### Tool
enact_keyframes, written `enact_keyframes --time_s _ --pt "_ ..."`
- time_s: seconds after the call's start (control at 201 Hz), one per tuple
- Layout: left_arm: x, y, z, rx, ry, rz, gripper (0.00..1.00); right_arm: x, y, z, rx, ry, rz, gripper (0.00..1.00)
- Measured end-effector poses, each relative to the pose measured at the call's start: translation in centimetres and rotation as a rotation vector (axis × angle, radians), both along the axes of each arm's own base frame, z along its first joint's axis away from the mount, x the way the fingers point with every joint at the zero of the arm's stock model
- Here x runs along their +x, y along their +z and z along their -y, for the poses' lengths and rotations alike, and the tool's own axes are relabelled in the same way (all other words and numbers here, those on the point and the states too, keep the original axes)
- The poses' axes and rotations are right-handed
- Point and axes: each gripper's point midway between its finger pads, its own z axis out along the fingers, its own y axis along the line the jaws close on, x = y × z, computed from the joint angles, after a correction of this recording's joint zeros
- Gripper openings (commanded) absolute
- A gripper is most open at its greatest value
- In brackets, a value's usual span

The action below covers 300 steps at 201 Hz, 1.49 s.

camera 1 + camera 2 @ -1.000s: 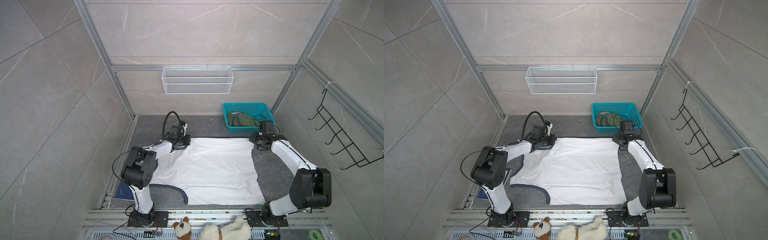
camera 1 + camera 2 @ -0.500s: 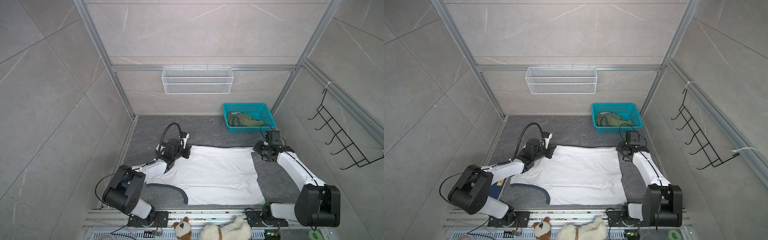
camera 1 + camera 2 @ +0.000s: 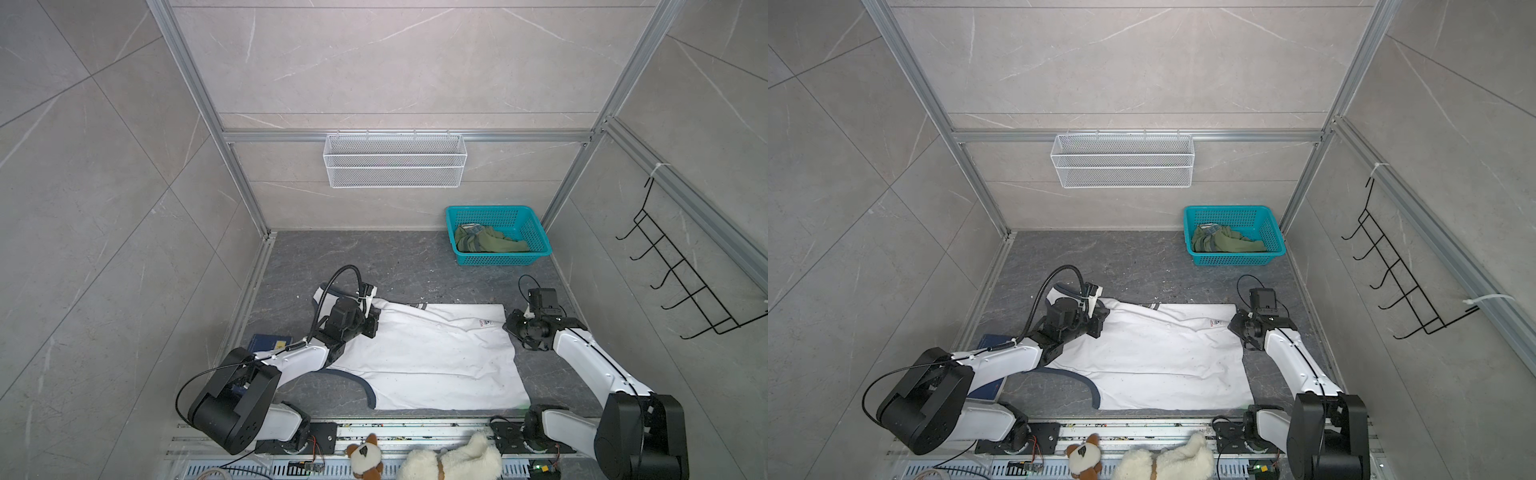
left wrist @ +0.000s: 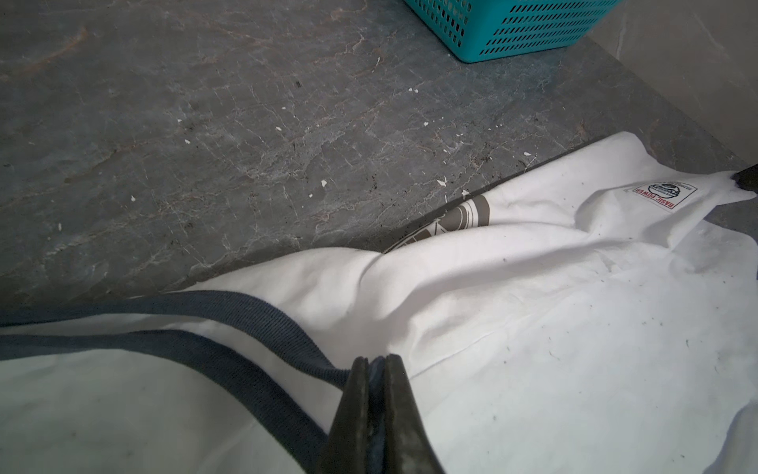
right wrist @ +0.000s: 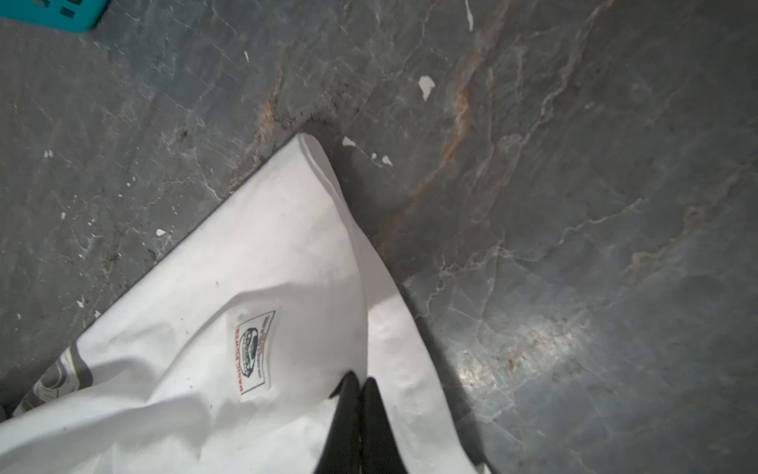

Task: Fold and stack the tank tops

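Over white tank top (image 3: pixel 424 357), arms (image 3: pixel 299 358) low

Grey tiled walls (image 3: pixel 395 62), dark veined stone floor (image 3: pixel 399 262), white wire shelf (image 3: pixel 395 166)

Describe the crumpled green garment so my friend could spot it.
Find the white wire-mesh shelf on the back wall; below it, toward the right corner, stands a teal plastic basket. The olive green cloth tank top lies bunched inside it, unlike the white navy-trimmed tank top spread out on the grey surface.
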Motion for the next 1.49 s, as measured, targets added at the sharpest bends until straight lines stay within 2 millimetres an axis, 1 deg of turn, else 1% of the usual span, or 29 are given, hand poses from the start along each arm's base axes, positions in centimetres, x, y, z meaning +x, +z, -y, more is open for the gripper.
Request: enact_keyframes --time_s 0.055,0.06,0.07,0.08,0.09,0.095,0.1,0.139,0.199,0.224,0.249,0.299,0.333,0.363,0.448,0.528,0.577,0.627,0.672,0.712,0.752,0.771,0.791,0.881,0.981,1.05,1.209,1.389,1.493 --pt "-0.1 -0.2 -0.1 -0.002 0.006 -0.013 0.06 -0.2 -0.3 0.0 0.006 -0.005 -0.009 0.01" --pt "-0.1 -0.2 -0.1 -0.004 0.008 -0.017 0.07 -0.3 -0.3 -0.1 0.008 -0.005 -0.011 0.04" --pt "-0.1 -0.2 -0.1 -0.004 0.008 -0.017 0.09 -0.3 -0.3 -0.1 0.008 -0.005 -0.011 0.06" --pt "-0.2 -0.3 -0.1 -0.004 0.009 -0.02 0.12 -0.4 -0.4 -0.1 0.01 -0.005 -0.013 0.12" --pt "-0.2 -0.3 -0.1 -0.005 0.01 -0.023 0.14 -0.4 -0.4 -0.1 0.011 -0.006 -0.014 0.14" --pt "-0.2 -0.3 -0.1 -0.005 0.011 -0.024 0.16 -0.4 -0.5 -0.1 0.012 -0.008 -0.014 0.2" --pt "-0.2 -0.4 -0.1 -0.006 0.013 -0.027 0.17 -0.4 -0.5 -0.1 0.013 -0.007 -0.015 0.2" --pt "-0.3 -0.5 -0.3 -0.005 0.023 -0.04 0.28 -0.5 -0.6 -0.2 0.02 -0.01 -0.019 0.38" --pt "-0.5 -0.6 -0.7 -0.012 0.051 -0.067 0.45 -0.7 -0.7 -0.2 0.02 -0.009 -0.023 0.52" --pt "-0.6 -0.5 -0.9 -0.02 0.07 -0.08 0.5 -0.7 -0.6 -0.2 0.016 -0.007 -0.021 0.56" --pt "-0.7 -0.3 -1.1 -0.02 0.08 -0.082 0.55 -0.7 -0.5 -0.2 0.013 -0.005 -0.019 0.58" --pt "-0.8 0.6 -1.7 -0.028 0.116 -0.08 0.69 -0.9 0.0 0.1 -0.004 -0.013 -0.01 0.62" --pt "-0.7 1.5 -2.2 -0.028 0.148 -0.077 0.75 -0.9 0.7 0.4 -0.019 -0.014 0.003 0.64" --pt "-0.5 2.4 -2.6 -0.033 0.176 -0.074 0.77 -0.8 1.3 0.6 -0.031 -0.016 0.018 0.65" --pt "1.3 5.7 -4.3 -0.048 0.287 -0.069 0.77 0.3 4.3 1.1 -0.063 -0.019 0.094 0.66" --pt "4.5 9.0 -7.2 -0.078 0.434 -0.081 0.77 1.7 6.9 1.1 -0.07 -0.016 0.168 0.66" --pt "6.4 10.2 -8.9 -0.083 0.523 -0.102 0.77 2.3 7.7 0.9 -0.068 -0.009 0.194 0.67" --pt "8.1 10.5 -10.6 -0.077 0.606 -0.14 0.77 2.7 7.9 0.6 -0.064 0.003 0.204 0.67" --pt "9.4 9.9 -11.9 -0.064 0.671 -0.188 0.77 2.9 7.7 0.0 -0.057 0.021 0.2 0.68" --pt "10.4 8.9 -12.9 -0.054 0.717 -0.239 0.77 3.0 7.4 -0.4 -0.051 0.036 0.188 0.68" --pt "11.1 7.1 -13.8 -0.038 0.759 -0.309 0.77 3.0 7.1 -0.8 -0.046 0.049 0.177 0.68" --pt "11.3 6.5 -14.2 -0.034 0.775 -0.331 0.77 3.0 7.0 -1.0 -0.044 0.054 0.174 0.68" --pt "11.5 5.3 -14.7 -0.021 0.795 -0.37 0.77 3.0 6.8 -1.2 -0.041 0.061 0.17 0.68" --pt "11.7 1.7 -16.1 0.007 0.85 -0.503 0.75 3.0 6.6 -1.7 -0.032 0.076 0.163 0.69" --pt "11.9 -0.9 -17.0 0.008 0.886 -0.607 0.74 3.2 6.6 -2.0 -0.024 0.092 0.174 0.7" --pt "12.3 -1.7 -17.5 0.003 0.908 -0.644 0.73 3.2 6.4 -2.1 -0.022 0.102 0.176 0.7" --pt "12.8 -2.6 -17.7 -0.007 0.928 -0.677 0.7 3.0 5.7 -2.5 -0.011 0.121 0.169 0.7" --pt "13.2 -4.2 -17.4 -0.006 0.927 -0.719 0.6 2.6 4.3 -3.0 0.008 0.137 0.141 0.7" --pt "13.2 -5.0 -17.4 0.006 0.93 -0.738 0.52 2.4 3.8 -3.1 0.011 0.142 0.127 0.7"
